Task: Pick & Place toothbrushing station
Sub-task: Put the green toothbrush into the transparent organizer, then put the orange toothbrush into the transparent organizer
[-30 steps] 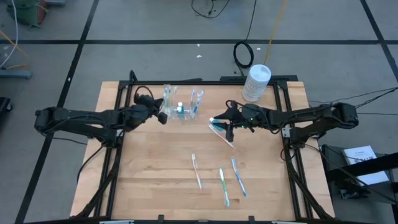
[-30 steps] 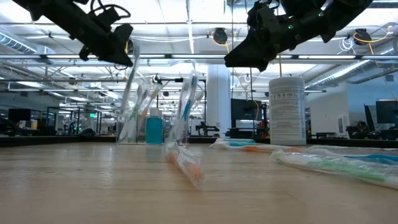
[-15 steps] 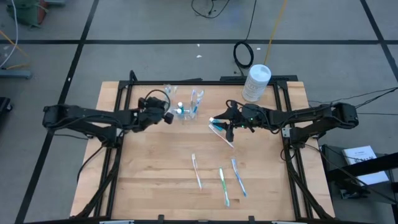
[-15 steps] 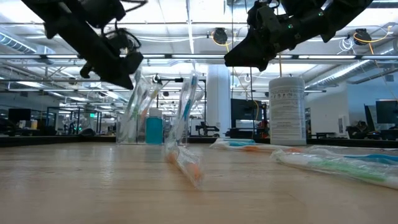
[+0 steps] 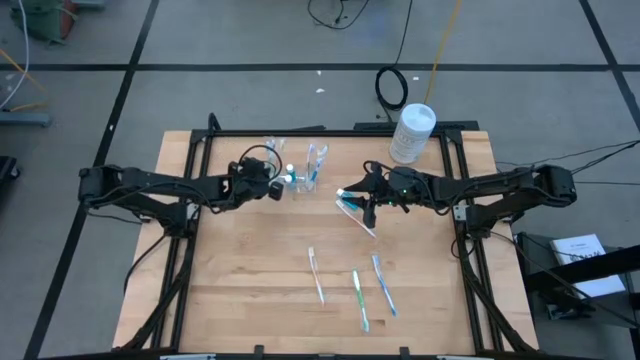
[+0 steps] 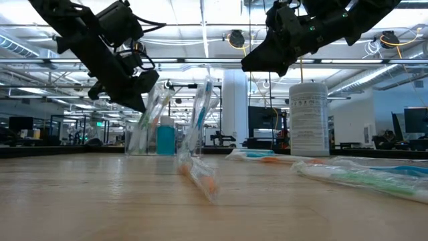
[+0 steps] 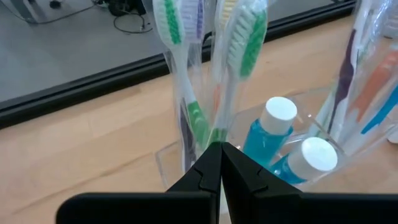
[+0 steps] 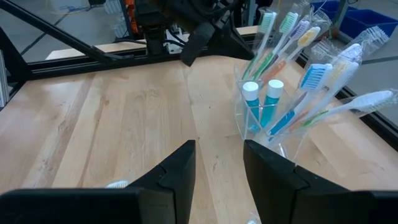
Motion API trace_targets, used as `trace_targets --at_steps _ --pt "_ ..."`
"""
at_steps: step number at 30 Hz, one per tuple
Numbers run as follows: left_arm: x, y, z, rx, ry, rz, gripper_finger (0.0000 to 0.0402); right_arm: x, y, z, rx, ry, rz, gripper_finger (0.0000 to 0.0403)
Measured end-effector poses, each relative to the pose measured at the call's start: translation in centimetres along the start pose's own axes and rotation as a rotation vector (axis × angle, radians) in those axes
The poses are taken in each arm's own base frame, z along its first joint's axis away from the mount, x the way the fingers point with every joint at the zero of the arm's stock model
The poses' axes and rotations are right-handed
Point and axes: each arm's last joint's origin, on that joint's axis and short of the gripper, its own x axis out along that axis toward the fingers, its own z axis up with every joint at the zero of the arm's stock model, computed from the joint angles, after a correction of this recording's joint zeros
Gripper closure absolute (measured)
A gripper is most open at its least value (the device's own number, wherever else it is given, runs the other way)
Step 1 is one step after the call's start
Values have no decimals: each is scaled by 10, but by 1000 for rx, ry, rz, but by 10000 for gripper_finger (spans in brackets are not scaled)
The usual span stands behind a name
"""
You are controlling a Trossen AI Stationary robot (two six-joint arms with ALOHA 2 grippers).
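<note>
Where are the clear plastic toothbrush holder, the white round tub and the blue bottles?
Clear plastic toothbrush holder (image 8: 273, 134), right wrist view, front wall.
White round tub (image 5: 412, 132), high view, lid.
Blue bottles with white caps (image 7: 278, 113), left wrist view, a cap.

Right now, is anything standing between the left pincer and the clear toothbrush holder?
Nothing visible does. The left pincer is shut and right at the near end of the clear holder, beside its wrapped toothbrushes. The right pincer waits open on the holder's other side.
</note>
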Motion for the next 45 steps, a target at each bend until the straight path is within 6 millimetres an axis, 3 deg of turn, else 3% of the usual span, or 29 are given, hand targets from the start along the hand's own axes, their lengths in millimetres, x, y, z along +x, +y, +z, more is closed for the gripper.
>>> trace_targets --at_steps 6,17,22,29,33,36,45 --pt "0 0 0 36 2 -4 378 0 0 0 0 0 0 275" --pt "0 0 -1 74 -5 7 269 0 0 0 6 1 0 275" --pt "-1 -2 4 81 -39 -18 241 0 0 -3 6 27 -2 275" --pt "-20 4 21 -11 -113 -85 243 -1 -2 -18 1 180 -16 275" --pt "-36 9 31 -122 -115 -226 252 -1 -3 -26 0 187 -26 275" --pt "-42 9 32 -102 -80 -330 259 0 -4 -36 0 195 -44 275" --pt "-42 9 31 -68 -70 -349 264 28 -7 -65 72 203 11 275"
